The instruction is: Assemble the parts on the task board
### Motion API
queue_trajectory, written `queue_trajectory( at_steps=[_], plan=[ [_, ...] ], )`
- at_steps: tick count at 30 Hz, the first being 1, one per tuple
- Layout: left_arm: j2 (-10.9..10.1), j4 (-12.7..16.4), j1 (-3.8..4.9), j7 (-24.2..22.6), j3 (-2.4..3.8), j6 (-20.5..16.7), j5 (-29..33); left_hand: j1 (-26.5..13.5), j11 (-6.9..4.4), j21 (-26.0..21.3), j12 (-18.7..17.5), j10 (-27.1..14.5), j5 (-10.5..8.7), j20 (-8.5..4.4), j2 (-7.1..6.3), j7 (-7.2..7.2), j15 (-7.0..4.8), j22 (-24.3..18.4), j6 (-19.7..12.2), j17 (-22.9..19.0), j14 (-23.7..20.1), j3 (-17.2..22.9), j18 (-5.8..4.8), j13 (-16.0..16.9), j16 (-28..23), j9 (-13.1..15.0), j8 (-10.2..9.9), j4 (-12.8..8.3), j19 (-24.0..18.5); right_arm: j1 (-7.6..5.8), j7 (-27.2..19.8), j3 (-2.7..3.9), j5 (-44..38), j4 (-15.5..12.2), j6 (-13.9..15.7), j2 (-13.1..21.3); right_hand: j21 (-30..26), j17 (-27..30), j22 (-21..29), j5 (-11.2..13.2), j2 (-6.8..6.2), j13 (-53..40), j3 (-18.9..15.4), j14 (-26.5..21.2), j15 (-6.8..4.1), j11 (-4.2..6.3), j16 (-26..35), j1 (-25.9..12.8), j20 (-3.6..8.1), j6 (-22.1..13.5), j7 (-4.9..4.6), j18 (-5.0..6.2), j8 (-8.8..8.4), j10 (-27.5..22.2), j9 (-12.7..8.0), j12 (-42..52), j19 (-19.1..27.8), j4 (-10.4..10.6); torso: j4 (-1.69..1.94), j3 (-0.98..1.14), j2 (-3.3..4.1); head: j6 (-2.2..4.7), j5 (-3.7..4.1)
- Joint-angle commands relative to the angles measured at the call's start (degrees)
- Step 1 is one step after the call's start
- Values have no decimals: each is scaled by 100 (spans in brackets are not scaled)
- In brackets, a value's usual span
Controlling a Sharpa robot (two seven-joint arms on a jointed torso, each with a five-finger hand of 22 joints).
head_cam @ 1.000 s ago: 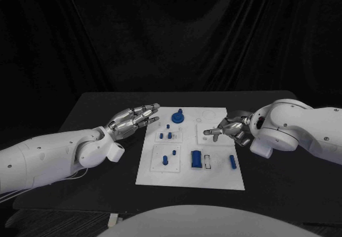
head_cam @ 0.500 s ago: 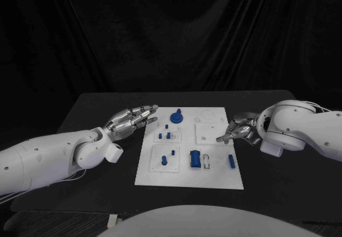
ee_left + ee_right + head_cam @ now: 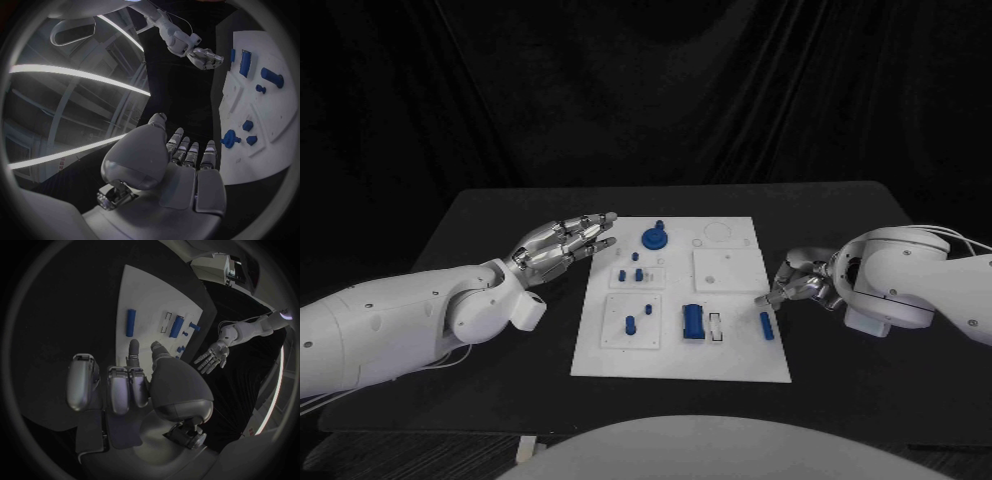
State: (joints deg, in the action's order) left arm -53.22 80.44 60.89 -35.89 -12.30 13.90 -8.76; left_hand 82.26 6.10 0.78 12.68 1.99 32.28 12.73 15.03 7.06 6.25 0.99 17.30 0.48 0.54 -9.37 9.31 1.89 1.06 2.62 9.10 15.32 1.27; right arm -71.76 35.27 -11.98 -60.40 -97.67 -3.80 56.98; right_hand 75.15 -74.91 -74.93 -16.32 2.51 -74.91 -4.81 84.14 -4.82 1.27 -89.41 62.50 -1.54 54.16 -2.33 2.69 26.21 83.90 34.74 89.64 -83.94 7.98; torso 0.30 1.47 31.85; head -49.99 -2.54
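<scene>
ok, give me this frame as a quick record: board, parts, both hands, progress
board: white plate mid-table, flat
parts: blue pieces spread over the board; round knobbed piece at the far end, thick cylinder and slim peg at the near end
left hand: beside the board's far left corner, fingers extended, holding nothing
right hand: at the board's right edge, fingers curled, just above the slim peg; holds nothing that I can see
progress: no part in either hand
</scene>
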Motion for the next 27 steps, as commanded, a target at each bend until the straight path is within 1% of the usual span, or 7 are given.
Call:
queue_trajectory(
  at_steps=[1, 7, 8, 11, 15, 20, 27],
  plan=[
    [15, 3, -8, -97, 6, -5, 34, 49, -27, 19, -27, -8, 24, 29, -2, 9, 16, 6, -38, 2, 18, 34, 104, -5, 20, -9, -6, -2, -5, 39, 137, 4, -383, -43, -60, 32, -27, -1337, -1067, -22, 16, -1509, -18, 553, -41, 44, 18, -27, 48, 30, -3, 50, -36, 610, -10, 36, -255, 32, -10, 6, 1, -1, 12],
    [21, 3, -8, -115, 6, -13, 34, 44, -46, 16, -45, -31, 20, 31, -26, -154, 22, 1, -329, 0, 13, 36, 103, -11, 22, -43, -154, 8, -9, 118, 156, 4, -546, -28, -169, 29, -45, -1319, -1061, 29, 12, -1509, -30, 550, -43, 44, 25, -32, 51, 15, -10, 53, -78, 610, -45, 36, -254, 29, -9, 7, 4, -1, 42],
    [21, 4, -8, -118, 6, -16, 34, 31, 18, 17, -102, -67, 20, 47, -34, -462, 63, 1, -573, 0, 10, 39, 93, -20, 25, -68, -283, 17, -6, 130, 158, 4, -583, -25, -186, 27, -54, -1315, -1058, 63, 15, -1509, -33, 549, -42, 43, 27, -33, 52, 13, -12, 54, -96, 610, -61, 36, -253, 28, -6, 6, 1, -1, 40],
    [20, 1, -8, -124, 6, -21, 34, 22, 80, 17, -102, -76, 18, 56, -37, -639, 85, -1, -692, -1, 8, 41, 86, -20, 29, -81, -346, 19, -5, 164, 165, 4, -734, -16, -247, 12, -50, -1310, -1058, 128, 21, -1509, -38, 548, -40, 38, 28, -29, 51, 13, -19, 52, -146, 610, -101, 36, -257, 20, -8, 5, -1, -1, 34],
    [29, -8, -9, -120, 6, -10, 34, 20, 79, 16, -104, -78, 19, 57, -34, -632, 88, -2, -669, 0, 7, 42, 86, -21, 29, -76, -334, 20, -6, 210, 172, 4, -858, -2, -285, -20, -47, -1309, -1059, 148, 24, -1509, -40, 548, -38, 35, 28, -29, 51, 14, -22, 50, -165, 610, -117, 36, -259, 18, -8, 4, 2, -1, 43],
    [44, -8, -10, -111, 6, 14, 34, 12, 0, 17, -96, -85, 18, 61, -28, -429, 82, -3, -575, 0, 7, 52, 86, -21, 36, -58, -279, 20, -6, 273, 177, 4, -930, 21, -294, -72, -62, -1306, -1054, 188, 33, -1509, -40, 548, -34, 30, 29, -14, 48, 44, -24, 52, -220, 610, -165, 36, -259, 1, -1, 4, 2, -1, 56],
    [39, -9, -13, -101, 6, 27, 34, 11, -39, 16, -94, -86, 18, 60, -25, -342, 77, -4, -523, 1, 7, 57, 89, -21, 39, -51, -248, 19, -6, 401, 182, 4, -1017, 79, -290, -155, -78, -1298, -1049, 228, 28, -1509, -35, 546, -25, 17, 31, 50, 42, 104, -36, 53, -360, 610, -283, 36, -264, -70, -7, 3, 3, -1, 36]
  ],
)
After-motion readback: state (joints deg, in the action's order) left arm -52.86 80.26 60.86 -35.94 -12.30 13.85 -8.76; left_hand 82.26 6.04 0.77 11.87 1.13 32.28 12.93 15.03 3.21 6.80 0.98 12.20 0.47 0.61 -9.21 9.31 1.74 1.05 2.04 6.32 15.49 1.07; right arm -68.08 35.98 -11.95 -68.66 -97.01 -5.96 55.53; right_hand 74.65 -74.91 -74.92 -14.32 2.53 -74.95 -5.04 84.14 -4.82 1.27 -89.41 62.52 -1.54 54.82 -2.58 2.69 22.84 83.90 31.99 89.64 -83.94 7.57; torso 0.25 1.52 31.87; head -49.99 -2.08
